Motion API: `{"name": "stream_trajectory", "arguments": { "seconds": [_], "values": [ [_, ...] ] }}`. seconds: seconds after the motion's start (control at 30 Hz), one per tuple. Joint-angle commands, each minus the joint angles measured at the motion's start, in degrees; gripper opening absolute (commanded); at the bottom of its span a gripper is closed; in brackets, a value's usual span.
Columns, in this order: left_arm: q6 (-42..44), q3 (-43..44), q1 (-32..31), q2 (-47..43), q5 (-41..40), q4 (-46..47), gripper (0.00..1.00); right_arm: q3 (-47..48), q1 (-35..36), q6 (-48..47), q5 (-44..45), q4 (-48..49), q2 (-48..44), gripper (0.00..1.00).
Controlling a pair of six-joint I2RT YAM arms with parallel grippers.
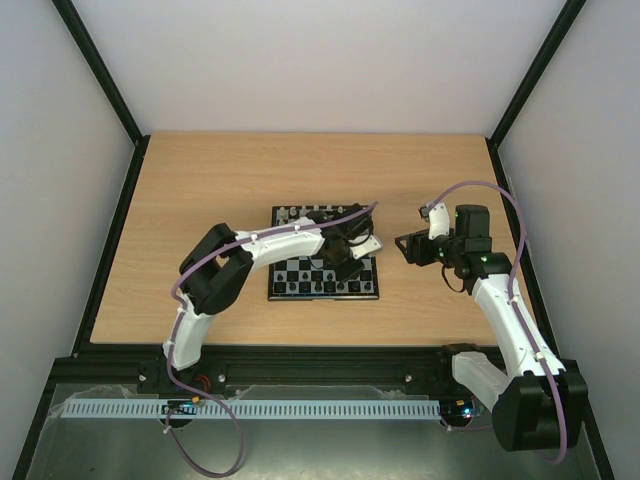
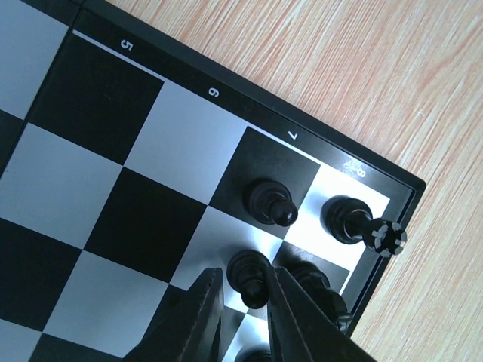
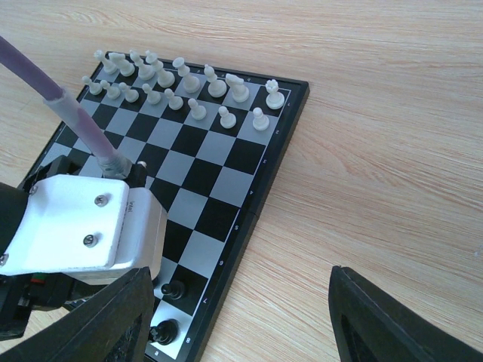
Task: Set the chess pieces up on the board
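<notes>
**Left fingers astride a black pawn near the board's corner**

Nearest the left wrist camera, the left fingers (image 2: 205,317) stand one on each side of a black pawn (image 2: 249,277). The gap between them is barely wider than the pawn's head. I cannot tell whether they are pinching it or have just slackened off. The pawn stands upright on a pale square of the rank marked 7, with its long axis pointing up between the fingers. Any lift or release therefore has to run straight along that axis.

Just beyond it a second black pawn (image 2: 272,202) stands on the neighbouring dark square of the same rank. To the right are a dark piece I take for a knight (image 2: 313,280) and the black rook (image 2: 355,222) on the corner square, both close by. A sideways drift of the fingers would likely clip one of them.

The left arm is plainly the nearer one, reaching over the chessboard (image 1: 290,266) from the left. The right fingers (image 3: 377,320) are spread wide and hold nothing. They hang over the table (image 1: 200,180) just off the board's right edge.

At the far end, seen from the right wrist, the white pieces (image 3: 192,84) stand in two rows. The middle ranks between the two camps are bare. The black side appears close to done, though the left arm hides part of it.
</notes>
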Motion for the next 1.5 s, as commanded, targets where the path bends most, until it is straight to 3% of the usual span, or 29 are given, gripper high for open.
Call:
{"name": "stream_trajectory", "arguments": {
  "seconds": [0.0, 0.47, 0.77, 1.1, 1.17, 1.2, 1.23, 1.47],
  "values": [
    [0.06, 1.75, -0.69, 1.35, -0.79, -1.91, 0.22, -0.25, -0.28, -0.37, -0.37, -0.75, -0.33, 0.64],
    [-1.29, 1.02, -0.21, -3.05, -4.61, -0.33, 0.32, -0.21, -0.26, -0.22, -0.56, -0.73, -0.15, 0.64],
    [-3.19, -3.77, 2.1, -16.81, -5.11, 2.78, 0.41, 0.2, -0.21, 0.06, -2.0, -0.64, -0.5, 0.67],
    [-6.81, -9.38, 8.29, -33.25, -13.13, 3.39, 0.62, 6.5, -0.22, -0.33, -0.14, -4.5, -2.5, 0.72],
    [-8.07, -10.24, 9.7, -36.19, -15.65, 3.64, 0.75, 7.83, -0.28, 1.95, 3.42, -4.54, -3.13, 0.86],
    [-8.55, -11.0, 10.53, -37.77, -16.61, 3.91, 0.91, 8.45, -0.26, 3.71, 5.04, -4.7, -3.41, 0.93],
    [-9.34, -11.87, 11.19, -39.88, -18.12, 4.41, 0.98, 9.07, -0.25, 4.35, 5.68, -4.77, -3.76, 0.98],
    [-14.83, -19.58, 16.56, -51.08, -28.76, 7.93, 0.99, 11.25, -0.26, 11.48, 14.37, -2.98, -5.69, 0.99]
  ]
}}
